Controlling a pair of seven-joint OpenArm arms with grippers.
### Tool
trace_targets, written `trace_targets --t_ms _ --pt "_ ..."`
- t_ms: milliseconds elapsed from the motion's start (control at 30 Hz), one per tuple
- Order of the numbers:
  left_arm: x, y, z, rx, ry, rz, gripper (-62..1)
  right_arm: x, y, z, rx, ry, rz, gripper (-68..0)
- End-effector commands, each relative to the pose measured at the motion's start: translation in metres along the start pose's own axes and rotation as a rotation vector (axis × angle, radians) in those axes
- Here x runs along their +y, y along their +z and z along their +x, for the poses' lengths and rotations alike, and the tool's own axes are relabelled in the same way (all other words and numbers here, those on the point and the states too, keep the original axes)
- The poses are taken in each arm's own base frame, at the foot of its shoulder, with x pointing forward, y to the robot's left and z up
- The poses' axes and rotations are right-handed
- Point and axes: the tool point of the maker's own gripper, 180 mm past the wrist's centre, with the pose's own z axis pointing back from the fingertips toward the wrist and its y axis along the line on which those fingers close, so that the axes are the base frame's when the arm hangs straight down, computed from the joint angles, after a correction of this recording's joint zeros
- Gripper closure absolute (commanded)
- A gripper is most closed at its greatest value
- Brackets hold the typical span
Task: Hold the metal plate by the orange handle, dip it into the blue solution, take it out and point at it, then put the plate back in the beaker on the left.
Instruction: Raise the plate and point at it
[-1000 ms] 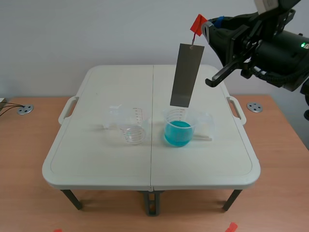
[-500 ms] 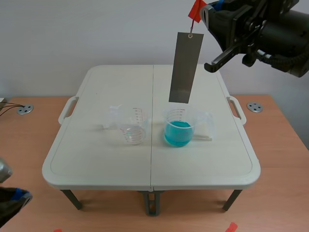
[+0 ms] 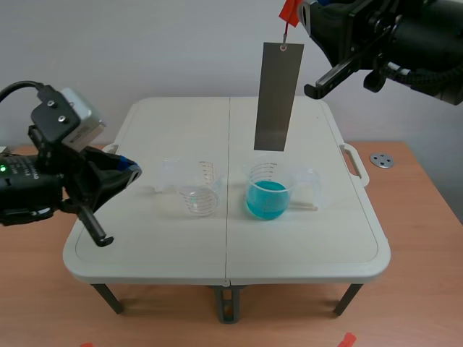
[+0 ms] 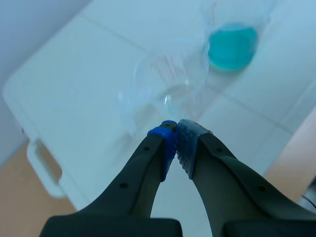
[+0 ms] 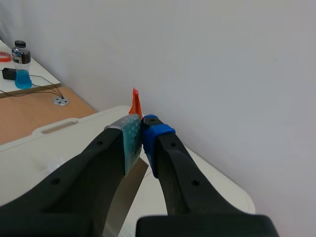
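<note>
**Plate suspended above the blue beaker, pointing arm moving in**

We hold the metal plate (image 3: 278,97) with the right gripper (image 5: 142,136), its fingers clenched on the orange handle (image 5: 135,103), so the plate hangs straight down and the fingers never touch the metal. The plate hangs above the blue beaker (image 3: 268,191), its lower edge clear of the rim; we judge that any drips would fall back into the solution. The empty beaker (image 3: 199,191) stands just left of the blue beaker on the desk (image 3: 145,238). The left gripper (image 4: 177,140) is further left of it, fingers pressed together on nothing, which we judge suits pointing.
</note>
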Motion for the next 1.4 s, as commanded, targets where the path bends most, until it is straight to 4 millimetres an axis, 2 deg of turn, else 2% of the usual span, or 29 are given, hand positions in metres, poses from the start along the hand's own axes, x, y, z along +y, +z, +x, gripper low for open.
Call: trace_targets --t_ms 0,267,467,600,733,1133,1367 --pt "-0.006 -0.011 0.008 -0.02 0.02 -0.013 -1.6 -0.006 0.0 0.017 -0.051 0.017 -0.012 -1.3" --pt "-0.026 -0.063 0.031 -0.081 0.058 -0.077 -1.6 -0.006 0.0 0.015 -0.04 0.017 -0.013 -1.3" --pt "-0.026 -0.093 0.049 -0.114 0.078 -0.073 -1.6 -0.006 0.0 0.015 -0.041 0.017 -0.013 -1.3" --pt "-0.026 -0.107 0.055 -0.114 0.066 -0.068 -1.6 -0.006 0.0 0.015 -0.041 0.017 -0.013 -1.3" --pt "-0.028 -0.113 0.058 -0.123 0.062 -0.068 -1.6 -0.006 0.0 0.015 -0.041 0.017 -0.013 -1.3" --pt "-0.029 -0.113 0.057 -0.115 0.048 -0.069 -1.6 -0.006 0.0 0.015 -0.041 0.017 -0.013 -1.3" --pt "-0.022 -0.112 0.054 -0.11 0.05 -0.035 -1.6 -0.006 0.0 0.015 -0.04 0.017 -0.013 -1.3"
